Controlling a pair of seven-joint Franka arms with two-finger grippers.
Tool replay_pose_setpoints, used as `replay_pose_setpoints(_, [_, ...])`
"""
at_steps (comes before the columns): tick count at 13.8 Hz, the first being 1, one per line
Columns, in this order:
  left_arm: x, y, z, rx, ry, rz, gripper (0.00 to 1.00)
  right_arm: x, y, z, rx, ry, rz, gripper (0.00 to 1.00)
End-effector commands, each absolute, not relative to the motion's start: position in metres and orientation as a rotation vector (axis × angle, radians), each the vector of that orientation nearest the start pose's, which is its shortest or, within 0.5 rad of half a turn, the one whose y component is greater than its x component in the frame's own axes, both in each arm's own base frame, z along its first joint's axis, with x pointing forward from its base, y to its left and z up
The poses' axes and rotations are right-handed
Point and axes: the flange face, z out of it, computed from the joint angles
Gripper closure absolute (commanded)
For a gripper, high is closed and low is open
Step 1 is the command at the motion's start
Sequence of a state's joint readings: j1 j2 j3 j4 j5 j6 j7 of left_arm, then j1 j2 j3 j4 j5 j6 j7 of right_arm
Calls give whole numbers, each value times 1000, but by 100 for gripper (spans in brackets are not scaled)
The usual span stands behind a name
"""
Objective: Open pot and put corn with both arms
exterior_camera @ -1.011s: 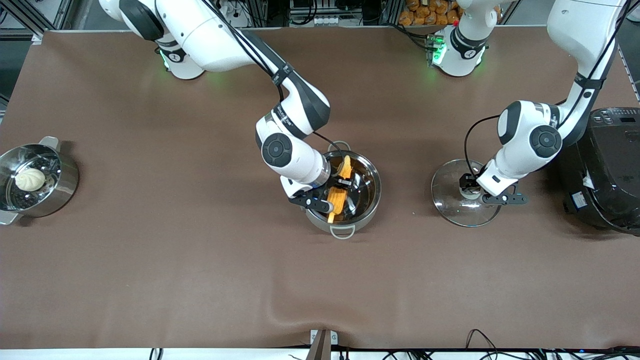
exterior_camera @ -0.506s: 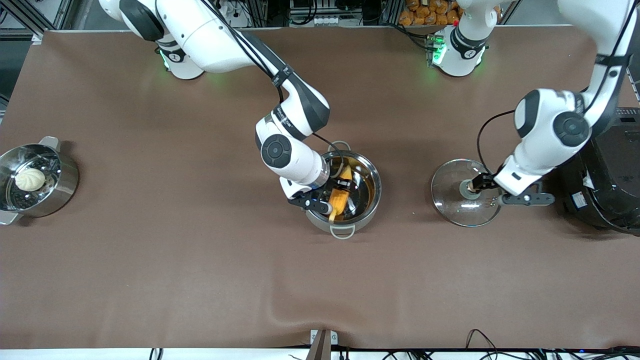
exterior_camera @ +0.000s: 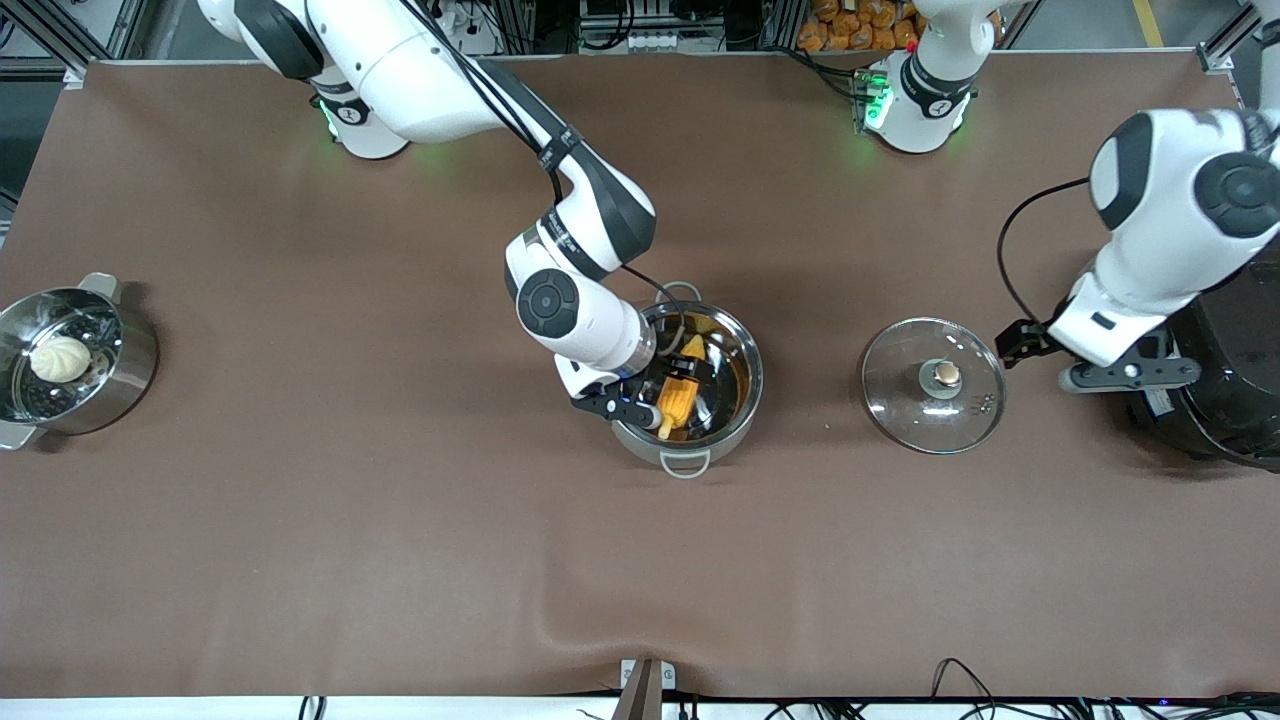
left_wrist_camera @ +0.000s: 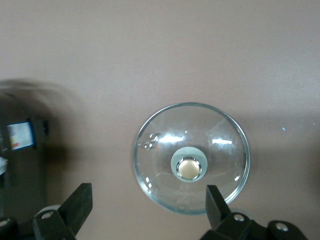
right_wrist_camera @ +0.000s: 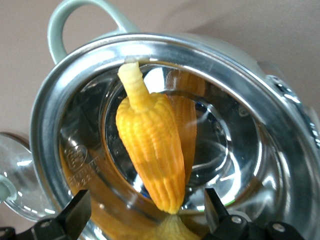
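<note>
The shiny steel pot (exterior_camera: 752, 372) stands uncovered mid-table. The yellow-orange corn (exterior_camera: 678, 400) lies inside it, leaning on the wall, pale stalk end up near one loop handle (right_wrist_camera: 75, 20). My right gripper (exterior_camera: 682, 384) hangs just over the pot with its fingers open on either side of the corn (right_wrist_camera: 150, 142), not gripping it. The glass lid (exterior_camera: 933, 385) with its copper knob (exterior_camera: 945, 376) rests flat on the table beside the pot, toward the left arm's end. My left gripper (exterior_camera: 1020, 342) is raised off the lid (left_wrist_camera: 190, 157), open and holding nothing.
A big black cooker (exterior_camera: 1225, 390) stands at the left arm's end of the table, close under the left wrist. A second steel pot (exterior_camera: 130, 365) holding a white bun (exterior_camera: 60, 358) stands at the right arm's end. The tablecloth is brown.
The right gripper opened and let go of the corn, which settled lower in the pot. The left gripper opened off the lid knob, rose and drew away toward the black cooker.
</note>
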State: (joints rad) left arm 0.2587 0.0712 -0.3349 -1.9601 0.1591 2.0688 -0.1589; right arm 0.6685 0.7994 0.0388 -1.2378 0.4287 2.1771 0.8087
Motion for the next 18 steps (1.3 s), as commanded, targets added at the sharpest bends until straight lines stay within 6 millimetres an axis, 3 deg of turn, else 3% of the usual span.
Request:
replay_pose_setpoints(1, [581, -28, 498, -3035, -25, -51, 0, 585, 481, 345, -2708, 476, 299, 0])
replay_pose_setpoints(5, [578, -27, 583, -3044, -71, -12, 0, 610, 406, 400, -2746, 381, 351, 0])
replay_pose_setpoints(9, [555, -29, 644, -3062, -98, 36, 0, 619, 309, 419, -2845, 201, 410, 0])
replay_pose_setpoints(11, [534, -31, 667, -3081, -114, 33, 0, 618, 259, 430, -2907, 46, 396, 0])
replay_pose_setpoints(14, [516, -37, 684, -3095, -114, 39, 0, 613, 180, 452, -2947, -18, 412, 0])
replay_pose_setpoints(18, [492, -35, 706, -3168, -144, 27, 0, 587, 92, 485, -2941, -65, 348, 0])
